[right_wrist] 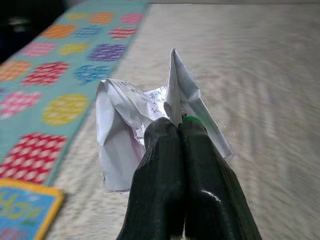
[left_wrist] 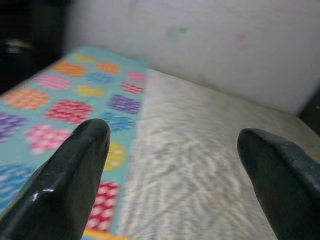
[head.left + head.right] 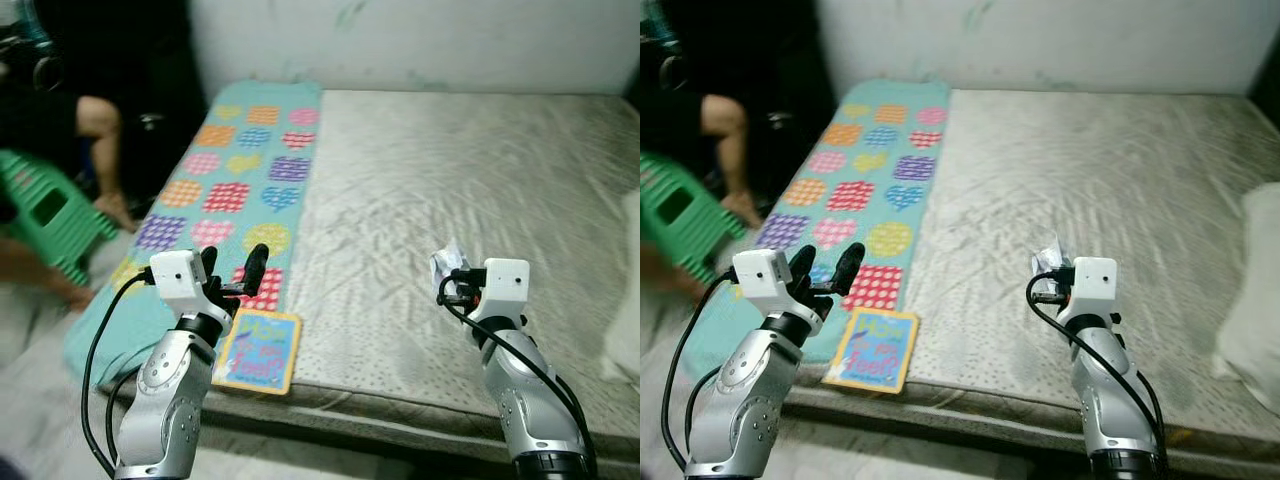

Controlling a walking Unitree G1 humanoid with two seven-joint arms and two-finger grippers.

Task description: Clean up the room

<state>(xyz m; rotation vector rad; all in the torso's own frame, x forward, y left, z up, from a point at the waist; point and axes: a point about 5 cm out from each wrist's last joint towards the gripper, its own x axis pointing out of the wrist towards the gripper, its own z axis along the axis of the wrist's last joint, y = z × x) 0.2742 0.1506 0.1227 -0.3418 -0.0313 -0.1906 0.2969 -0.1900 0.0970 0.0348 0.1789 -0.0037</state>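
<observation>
While pinched, crumpled paper (image 1: 150,120) protrudes beyond the right pincer (image 1: 179,124).

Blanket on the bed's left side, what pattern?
The blanket is teal with multicoloured checked hearts in rows. It shows best in the left eye view.

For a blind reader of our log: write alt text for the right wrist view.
The right gripper, its two black fingers shut, pinches a crumpled paper above a grey mattress. Beside it lie a teal mat with patterned hearts and the corner of a book.
</observation>
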